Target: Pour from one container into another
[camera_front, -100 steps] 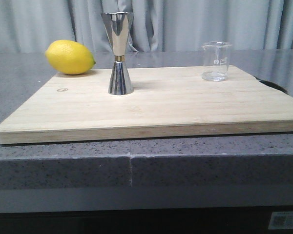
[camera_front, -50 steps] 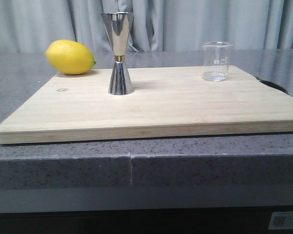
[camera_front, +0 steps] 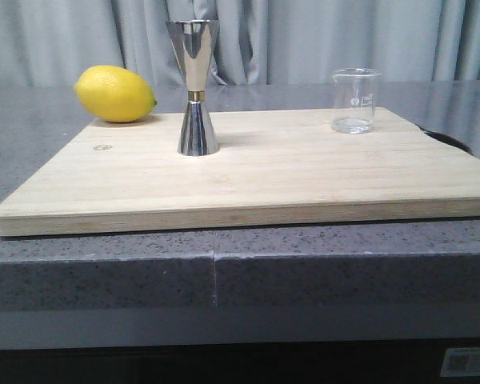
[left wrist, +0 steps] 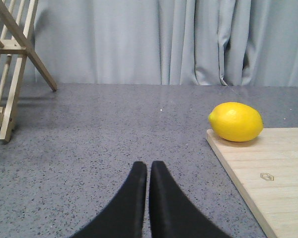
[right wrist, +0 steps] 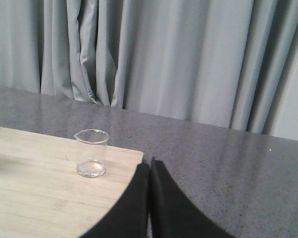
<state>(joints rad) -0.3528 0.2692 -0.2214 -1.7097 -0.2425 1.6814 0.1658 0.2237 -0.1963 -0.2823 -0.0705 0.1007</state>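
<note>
Wide bare board point(camera_front: 304, 172) separates jigger point(camera_front: 195, 88) from beaker point(camera_front: 354, 100); lemon point(camera_front: 114, 94) crowds the board's far left corner.

Beaker point(camera_front: 355, 101): small clear glass, straight-sided, pouring lip, faint white print. Upright on the cutting board point(camera_front: 304, 172), far corner at about 2 o'clock, looks empty. Jigger point(camera_front: 195, 88): tall shiny steel hourglass, thin gold band at waist. Upright on same board, around 11 o'clock, well apart from beaker.
</note>
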